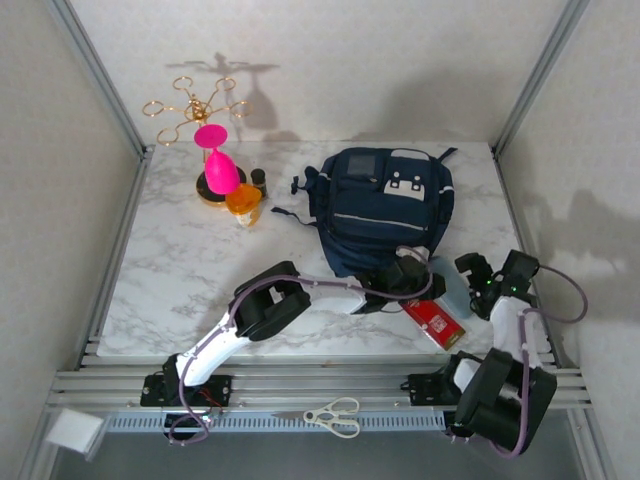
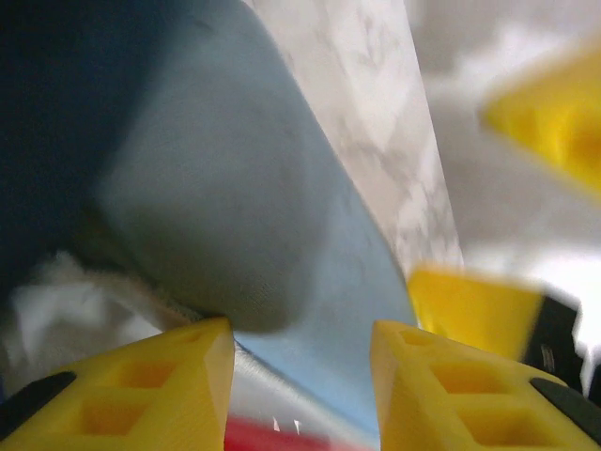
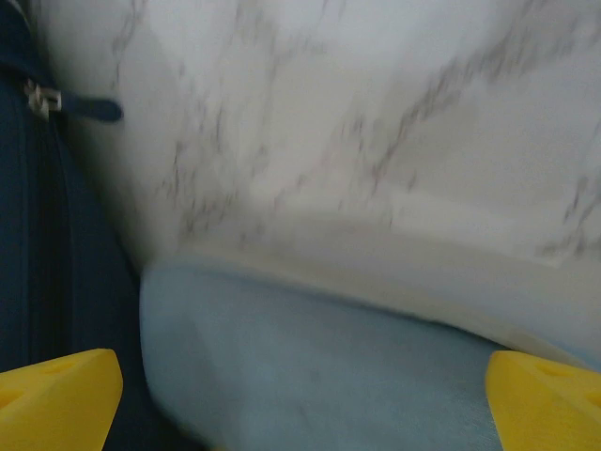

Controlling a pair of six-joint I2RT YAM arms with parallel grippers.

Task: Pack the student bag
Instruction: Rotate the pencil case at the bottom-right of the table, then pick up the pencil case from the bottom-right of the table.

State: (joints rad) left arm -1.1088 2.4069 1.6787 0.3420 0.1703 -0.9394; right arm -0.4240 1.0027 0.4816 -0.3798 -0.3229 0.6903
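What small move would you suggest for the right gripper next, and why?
Probably ease the right gripper forward a little and close it on the light blue pouch. Its jaws stand wide open with the pouch's end between the tips. The pouch lies on the table right beside the student bag, and the left gripper sits close at its other side.

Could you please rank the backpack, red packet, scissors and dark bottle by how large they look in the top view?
1. backpack
2. red packet and scissors: these look alike, and the packet is partly covered, so I have not ranked them.
3. dark bottle
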